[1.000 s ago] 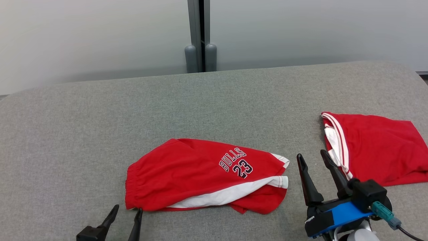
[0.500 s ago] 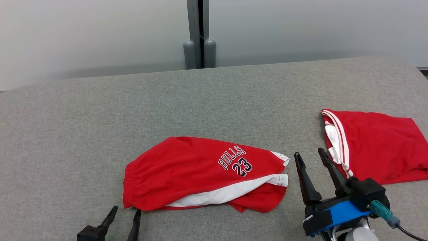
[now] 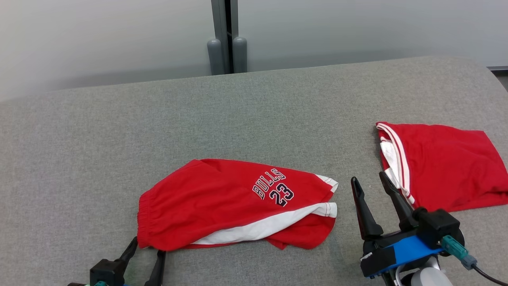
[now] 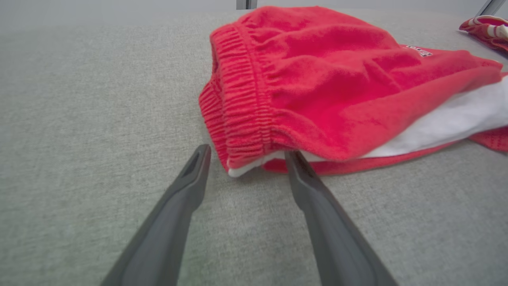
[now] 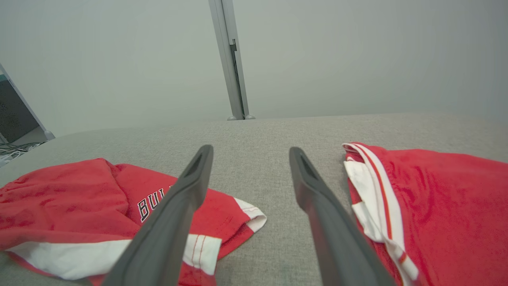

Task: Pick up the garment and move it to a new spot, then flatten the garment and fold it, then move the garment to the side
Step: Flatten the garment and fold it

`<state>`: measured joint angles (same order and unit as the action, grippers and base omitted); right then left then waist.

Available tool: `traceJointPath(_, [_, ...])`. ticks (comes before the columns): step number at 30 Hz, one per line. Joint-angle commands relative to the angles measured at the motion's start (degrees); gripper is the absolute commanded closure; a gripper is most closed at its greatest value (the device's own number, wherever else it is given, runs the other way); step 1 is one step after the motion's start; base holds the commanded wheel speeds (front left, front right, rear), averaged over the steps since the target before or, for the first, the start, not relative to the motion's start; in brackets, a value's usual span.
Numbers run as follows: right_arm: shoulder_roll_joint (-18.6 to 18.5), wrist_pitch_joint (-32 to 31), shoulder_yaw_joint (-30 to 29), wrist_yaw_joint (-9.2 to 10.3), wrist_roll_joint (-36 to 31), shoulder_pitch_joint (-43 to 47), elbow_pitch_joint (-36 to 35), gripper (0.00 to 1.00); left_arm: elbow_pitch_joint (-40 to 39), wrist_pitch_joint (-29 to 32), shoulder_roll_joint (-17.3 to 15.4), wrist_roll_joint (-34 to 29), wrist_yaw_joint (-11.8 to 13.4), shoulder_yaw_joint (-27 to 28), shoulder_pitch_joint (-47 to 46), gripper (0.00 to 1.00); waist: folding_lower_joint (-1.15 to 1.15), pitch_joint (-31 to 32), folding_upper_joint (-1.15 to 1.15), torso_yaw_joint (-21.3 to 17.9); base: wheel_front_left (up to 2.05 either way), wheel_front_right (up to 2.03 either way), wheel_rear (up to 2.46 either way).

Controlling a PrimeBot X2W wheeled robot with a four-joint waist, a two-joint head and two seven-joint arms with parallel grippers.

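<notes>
The garment is a pair of red shorts with white side panels and "BULLS 23" print, lying crumpled on the middle of the grey padded table. My left gripper is open at the lower left, with its fingertips on either side of the near corner of the elastic waistband. In the left wrist view the left gripper has that corner just between its tips, not clamped. My right gripper stands open above the bare table, right of the shorts' leg hem. The right gripper holds nothing.
A second red garment with white stripes lies folded flat at the right, close to my right gripper's outer finger. A grey post and pale wall panels stand behind the table's far edge. The table's rounded right corner is at the far side.
The head camera has shifted, so the whole picture slid left and up. My left gripper sits a little closer to the waistband corner. Both garments lie as before and both grippers stay open.
</notes>
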<state>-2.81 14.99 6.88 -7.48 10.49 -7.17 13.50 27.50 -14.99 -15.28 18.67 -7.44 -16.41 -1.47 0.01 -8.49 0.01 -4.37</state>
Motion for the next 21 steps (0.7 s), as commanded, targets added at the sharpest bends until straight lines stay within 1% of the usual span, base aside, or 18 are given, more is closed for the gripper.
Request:
traceJointPath(1, [-0.2, 0.3, -0.2, -0.02, -0.3, -0.9, -0.2, 0.00, 0.4, -0.3, -0.4, 0.4, -0.1, -0.5, -1.1, 0.00, -0.01, -0.2, -0.01, 0.0, 0.00, 0.00, 0.00])
traceJointPath(2, [-0.2, 0.3, -0.3, -0.03, -0.2, -0.8, 0.0, 0.00, 0.5, -0.3, -0.5, 0.5, -0.1, -0.7, -1.3, 0.47, -0.01, -0.3, -0.01, 0.0, 0.00, 0.00, 0.00])
traceJointPath(3, [-0.2, 0.3, -0.4, -0.02, -0.1, -0.6, 0.3, 0.00, 0.6, -0.3, -0.6, 0.4, -0.1, -0.9, -1.5, 0.68, -0.01, -0.4, -0.01, 0.0, 0.00, 0.00, 0.00])
traceJointPath(4, [-0.2, 0.3, -0.4, -0.02, 0.0, -0.5, 0.6, 0.00, 0.6, -0.3, -0.6, 0.6, -0.1, -1.1, -1.6, 1.00, -0.01, -0.5, -0.01, 0.0, 0.00, 0.00, 0.00])
traceJointPath(7, [-0.2, 0.3, -0.2, -0.02, 0.7, 0.2, 1.8, 0.00, 0.5, -0.3, -0.7, 0.9, -0.1, -1.3, -1.5, 1.00, -0.01, -0.4, -0.01, 0.0, 0.00, 0.00, 0.00])
traceJointPath(9, [-0.2, 0.3, 0.9, -0.03, 1.4, 0.9, 3.5, 0.00, 0.0, -0.3, -0.7, 1.0, -0.1, -1.4, -1.6, 1.00, -0.01, -0.4, -0.01, 0.1, 0.00, 0.00, 0.00])
traceJointPath(16, [-0.2, 0.2, 8.1, -0.03, 9.2, 0.7, 8.3, 0.00, -1.1, -0.3, -0.7, 1.4, -0.1, -1.7, -0.8, 1.00, -0.01, 0.1, -0.01, 0.4, 0.00, 0.00, 0.00])
traceJointPath(21, [-0.2, 0.2, 9.4, -0.03, 11.4, -0.7, 10.7, 0.00, -1.3, -0.3, -0.4, 1.2, -0.1, -1.8, -0.7, 1.00, -0.01, 0.2, -0.01, 0.8, 0.00, 0.00, 0.00])
